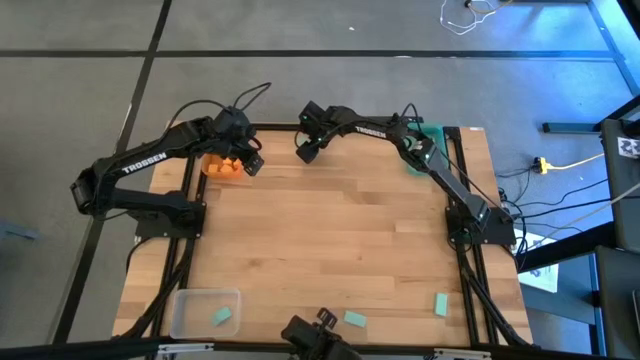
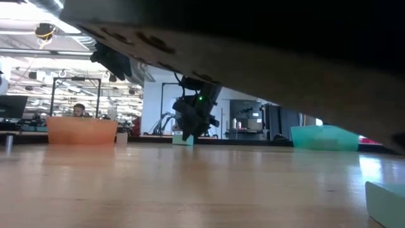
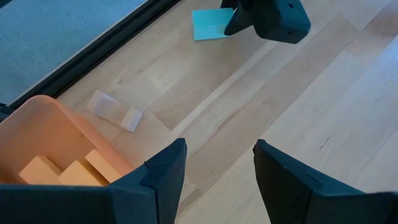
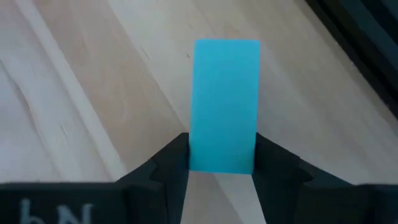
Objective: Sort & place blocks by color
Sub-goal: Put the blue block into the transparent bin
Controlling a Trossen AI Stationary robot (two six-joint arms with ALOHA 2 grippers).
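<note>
A teal rectangular block [image 4: 224,102] lies flat on the wooden table near its far edge, with my right gripper [image 4: 222,165] shut on it; the left wrist view shows the same block [image 3: 211,23] under that gripper [image 3: 267,18]. My left gripper [image 3: 217,168] hangs open with nothing between its fingers, above the table beside the orange bin [image 1: 222,165]. Several orange blocks [image 3: 62,171] lie in that bin. A clear block [image 3: 115,111] lies flat on the table next to it. My right gripper has the teal block's two long sides [image 4: 196,155] between its two fingers, at the end of the block nearer the gripper. The fingers come slanting down from above and lie along the block's sides. The block lies flat on the table.
The teal bin [image 1: 425,150] stands at the far right corner. A clear bin [image 1: 205,310] with one teal block [image 1: 222,317] in it sits at the near left. Two more teal blocks [image 1: 355,319] [image 1: 441,304] lie near the front edge. The table's middle is bare wood.
</note>
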